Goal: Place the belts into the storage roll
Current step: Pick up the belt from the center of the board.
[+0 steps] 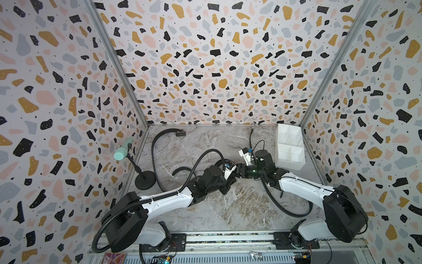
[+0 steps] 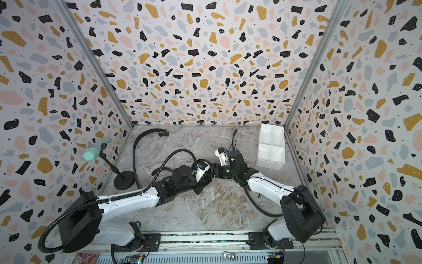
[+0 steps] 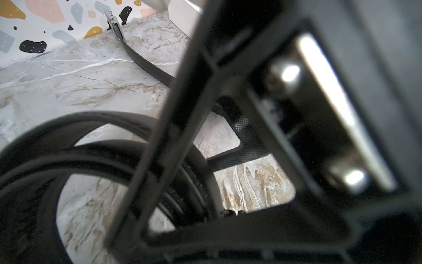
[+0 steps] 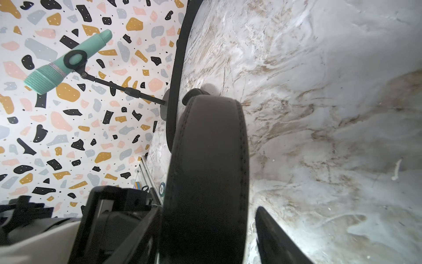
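Both arms are nose to nose in the middle of the surface (image 1: 228, 212), and the wide belt (image 4: 205, 160) is right there between them, bowed up in a loop. The right tool (image 4: 209, 209) straddles that loop with its jaws part open. One side looks snug against the strap's edge, while the opposite finger (image 4: 276, 230) stands clear, marble showing in the gap. So no grip there, not yet.

My read is that the job here is to pinch across the strap's width. Keep the loop centred and catch both stitched edges evenly, so it can't twist or spring out sideways.

The left tool (image 1: 231, 176) sits just opposite, tip to tip, tucked under its own camera. Whether it's clamped on the belt, I can't tell.

The storage roll (image 1: 288, 165) waits well behind the right tool, over in the corner, its cells looking empty. The thin belt (image 1: 250, 138) trails off beside the right tool toward the back wall. A second wide belt (image 1: 153, 149) arcs away beyond the left tool.
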Available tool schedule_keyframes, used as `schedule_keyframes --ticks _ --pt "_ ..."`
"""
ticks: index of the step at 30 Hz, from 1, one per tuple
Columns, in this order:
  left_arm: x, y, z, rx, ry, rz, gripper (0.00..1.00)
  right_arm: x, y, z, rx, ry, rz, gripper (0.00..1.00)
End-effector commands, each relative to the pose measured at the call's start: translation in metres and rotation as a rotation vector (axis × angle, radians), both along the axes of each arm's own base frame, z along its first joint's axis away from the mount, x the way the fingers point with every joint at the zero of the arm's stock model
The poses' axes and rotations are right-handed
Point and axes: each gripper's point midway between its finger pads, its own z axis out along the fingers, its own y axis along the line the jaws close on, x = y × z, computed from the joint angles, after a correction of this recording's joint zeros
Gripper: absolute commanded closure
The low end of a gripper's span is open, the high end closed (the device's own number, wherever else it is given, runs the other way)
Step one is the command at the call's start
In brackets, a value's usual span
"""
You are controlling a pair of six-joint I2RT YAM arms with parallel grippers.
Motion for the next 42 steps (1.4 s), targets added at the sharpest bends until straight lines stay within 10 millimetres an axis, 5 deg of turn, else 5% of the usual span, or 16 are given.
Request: schedule_keyframes --ticks 1,14,22,24,26,28,42 --pt "0.003 -0.010 0.023 -0.062 -0.073 -0.035 1.00 0.007 0.006 0.017 0.012 -0.059 0.003 0.37" --pt "0.008 -0.005 0.020 -0.045 -0.079 0.005 1.00 -0.003 0.013 0.009 -0.022 -0.045 0.007 0.59" --pt "0.007 -0.005 0.015 -0.035 -0.065 0.002 1.00 -0.001 0.011 0.011 -0.025 -0.051 -0.008 0.83" --pt "0.008 -0.004 0.014 -0.031 -0.063 0.004 1.00 -0.002 0.012 0.010 -0.019 -0.045 -0.004 0.78" --pt "0.008 -0.004 0.014 -0.030 -0.063 0.009 1.00 -0.003 0.012 0.012 -0.009 -0.043 -0.007 0.60" --pt "0.008 -0.003 0.012 -0.028 -0.060 0.013 1.00 -0.001 0.010 0.017 0.011 -0.044 -0.035 0.54" --pt "0.008 0.001 0.009 -0.022 -0.062 0.029 1.00 -0.006 0.006 0.017 0.062 0.015 -0.074 0.55"
